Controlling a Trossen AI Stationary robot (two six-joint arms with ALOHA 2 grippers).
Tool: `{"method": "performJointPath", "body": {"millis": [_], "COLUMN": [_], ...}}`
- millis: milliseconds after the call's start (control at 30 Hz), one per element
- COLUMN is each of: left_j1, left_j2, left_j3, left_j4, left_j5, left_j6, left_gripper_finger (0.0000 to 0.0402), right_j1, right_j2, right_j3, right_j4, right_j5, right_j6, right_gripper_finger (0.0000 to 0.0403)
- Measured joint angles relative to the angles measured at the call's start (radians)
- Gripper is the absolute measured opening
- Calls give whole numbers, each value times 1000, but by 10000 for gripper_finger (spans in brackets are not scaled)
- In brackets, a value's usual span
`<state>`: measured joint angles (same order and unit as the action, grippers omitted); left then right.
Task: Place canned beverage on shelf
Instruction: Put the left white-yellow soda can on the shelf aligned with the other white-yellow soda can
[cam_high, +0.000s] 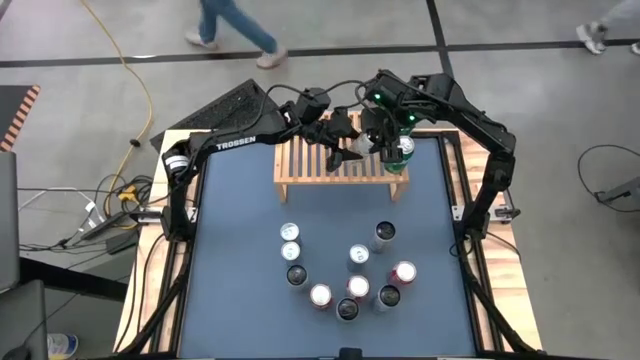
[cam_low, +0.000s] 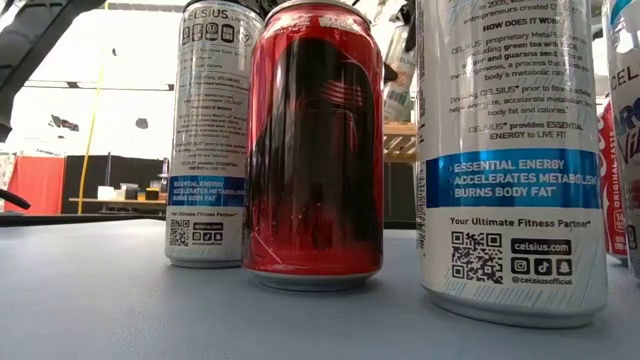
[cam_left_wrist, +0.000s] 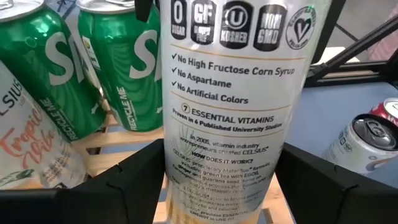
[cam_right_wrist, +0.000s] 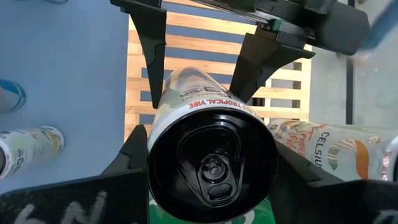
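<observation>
The light-wood slatted shelf (cam_high: 310, 165) stands at the table's far middle. Both grippers are over its right part, at one white Celsius can (cam_left_wrist: 230, 106) with a black top (cam_right_wrist: 211, 162). My left gripper (cam_left_wrist: 227, 186) is still part open around the can's body. My right gripper (cam_right_wrist: 211, 168) is above it, shut on its top end. Two green cans (cam_left_wrist: 118, 68) and a Celsius Tropical Vibe can (cam_left_wrist: 25, 143) stand on the shelf just beside it. The held can's bottom is out of view. My left gripper has the can's lower body (cam_left_wrist: 186, 180) between its two open fingers, level, coming from the table's left side. The right wrist view shows its fingers (cam_right_wrist: 155, 74) on either side of the body. The can stands upright; whether its bottom rests on the slats I cannot tell. My right gripper comes from above, pointing down. Its two fingers (cam_right_wrist: 134, 152) lie against opposite sides of the can's top end (cam_right_wrist: 158, 134), just below the rim. The can's top faces the wrist camera and the can is upright.
Several cans stand in a loose group on the blue mat at the table's middle and near side (cam_high: 345, 270); the low view shows a red one (cam_low: 315, 150) and Celsius cans (cam_low: 510, 150) close up. The shelf's left part (cam_high: 300, 150) is bare slats. A person walks beyond the table (cam_high: 235, 30).
</observation>
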<state>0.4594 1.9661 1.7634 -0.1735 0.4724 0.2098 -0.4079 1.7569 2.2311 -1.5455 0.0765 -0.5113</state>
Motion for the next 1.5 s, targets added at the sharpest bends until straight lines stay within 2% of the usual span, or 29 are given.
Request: {"method": "performJointPath", "body": {"millis": [133, 333, 500, 700, 933, 1200, 1500], "left_j1": [-3, -7, -4, -3, 15, 33, 52], "left_j2": [0, 1, 1, 1, 3, 2, 5], "left_j3": [0, 0, 0, -1, -2, 0, -3], "left_j4": [3, 8, 8, 26, 48, 123, 179], "left_j5": [0, 2, 12, 13, 32, 83, 36], "left_j6": [11, 8, -3, -12, -60, -128, -128], "left_gripper_finger": [264, 264, 262, 231, 229, 230, 231], "right_j1": [1, 2, 2, 0, -1, -21, -89], "right_j2": [0, -1, -1, -1, -6, -11, -138], "right_j3": [0, 0, 0, 0, 4, 107, 122], "right_j4": [4, 20, 23, 24, 31, 23, 108], "right_j5": [1, -5, -7, -5, 6, 7, 2], "right_j6": [1, 6, 9, 7, 17, 25, 59], "right_gripper_finger": [176, 208, 211, 213, 224, 231, 231]}}
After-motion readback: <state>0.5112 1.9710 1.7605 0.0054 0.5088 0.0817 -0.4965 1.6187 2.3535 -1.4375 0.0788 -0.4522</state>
